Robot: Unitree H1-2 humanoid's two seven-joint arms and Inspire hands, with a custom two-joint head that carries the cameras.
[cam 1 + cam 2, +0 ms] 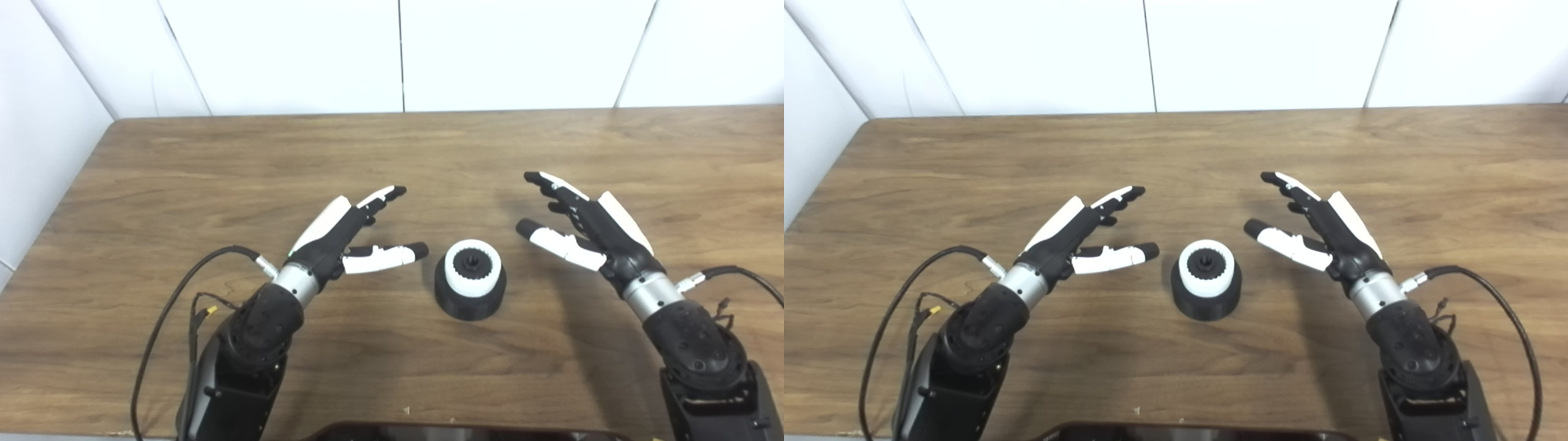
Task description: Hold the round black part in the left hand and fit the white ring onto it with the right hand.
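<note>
The round black part (pixel 470 301) stands on the wooden table (pixel 392 153) between my two hands. The white ring (pixel 473 265) sits on top of it, around a small black toothed hub. My left hand (pixel 349 236) is open and empty, just left of the part, its thumb pointing toward it without touching. My right hand (pixel 579 223) is open and empty, a little to the right of the part and apart from it. The same scene shows in the right eye view, with the part (pixel 1206 298) and ring (pixel 1206 266) between the hands.
White wall panels (pixel 398 55) stand behind the table's far edge and along its left side. Black cables (pixel 177 294) loop out from both wrists. A dark rounded object (pixel 459 432) shows at the bottom edge of the picture.
</note>
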